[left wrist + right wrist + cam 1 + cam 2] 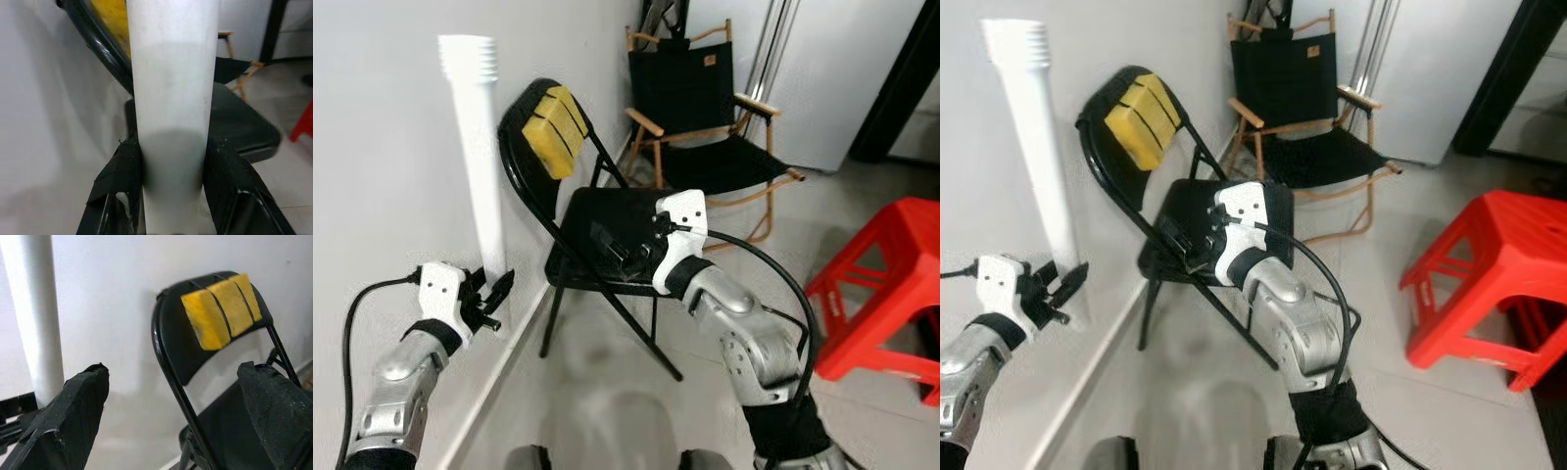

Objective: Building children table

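A long white table leg (480,166) stands upright close to the wall, its ribbed threaded end at the top. My left gripper (496,294) is shut on the leg near its lower end. In the left wrist view the leg (171,98) runs between the two black fingers (117,176), which press on both sides. My right gripper (625,257) hovers open above the seat of a black folding chair (607,235) and holds nothing. The right wrist view looks past its spread fingers (68,416) at the leg (39,318) and the chair back.
The folding chair has a yellow pad (555,117) strapped to its backrest and stands right beside the leg. Behind it is a black fabric chair with a wooden frame (705,117). A red plastic stool (886,284) stands at the right. The white wall (372,147) runs along the left.
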Motion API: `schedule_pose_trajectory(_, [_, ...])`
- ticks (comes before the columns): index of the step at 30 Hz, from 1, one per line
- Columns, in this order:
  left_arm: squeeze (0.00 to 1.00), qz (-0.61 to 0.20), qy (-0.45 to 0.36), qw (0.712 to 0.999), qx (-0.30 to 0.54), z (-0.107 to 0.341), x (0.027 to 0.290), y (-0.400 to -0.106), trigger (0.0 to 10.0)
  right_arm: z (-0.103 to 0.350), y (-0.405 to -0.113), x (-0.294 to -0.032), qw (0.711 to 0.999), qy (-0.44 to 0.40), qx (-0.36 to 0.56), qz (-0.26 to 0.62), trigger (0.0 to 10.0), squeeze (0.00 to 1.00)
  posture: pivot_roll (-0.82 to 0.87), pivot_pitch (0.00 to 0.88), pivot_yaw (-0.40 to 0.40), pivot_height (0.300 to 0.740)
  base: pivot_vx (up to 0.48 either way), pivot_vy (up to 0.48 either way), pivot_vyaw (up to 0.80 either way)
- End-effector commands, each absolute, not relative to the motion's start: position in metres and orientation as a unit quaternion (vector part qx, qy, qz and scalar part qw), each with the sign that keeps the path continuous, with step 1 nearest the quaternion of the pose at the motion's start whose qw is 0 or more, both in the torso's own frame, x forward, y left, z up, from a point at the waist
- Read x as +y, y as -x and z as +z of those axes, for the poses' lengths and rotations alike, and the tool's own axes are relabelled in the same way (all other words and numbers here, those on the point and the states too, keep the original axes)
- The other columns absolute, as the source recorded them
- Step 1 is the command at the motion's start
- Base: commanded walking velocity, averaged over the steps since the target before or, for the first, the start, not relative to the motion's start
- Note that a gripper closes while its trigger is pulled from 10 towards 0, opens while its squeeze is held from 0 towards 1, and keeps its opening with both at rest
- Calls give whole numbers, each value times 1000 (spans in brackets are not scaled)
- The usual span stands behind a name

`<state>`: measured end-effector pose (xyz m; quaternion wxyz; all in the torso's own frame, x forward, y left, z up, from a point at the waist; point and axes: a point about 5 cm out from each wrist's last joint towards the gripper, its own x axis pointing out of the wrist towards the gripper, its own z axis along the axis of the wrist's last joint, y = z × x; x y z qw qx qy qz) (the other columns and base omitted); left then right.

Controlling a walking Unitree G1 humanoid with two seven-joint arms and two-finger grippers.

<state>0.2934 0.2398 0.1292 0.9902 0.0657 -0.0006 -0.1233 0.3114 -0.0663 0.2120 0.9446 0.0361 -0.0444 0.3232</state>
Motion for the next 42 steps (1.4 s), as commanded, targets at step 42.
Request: schedule_pose_trajectory(42, [0,-165,-326,930,-25,160,210,-320,10000,135,-298,-97,823,432,12,369,10000,0,-99,0,-27,740,0,0,0])
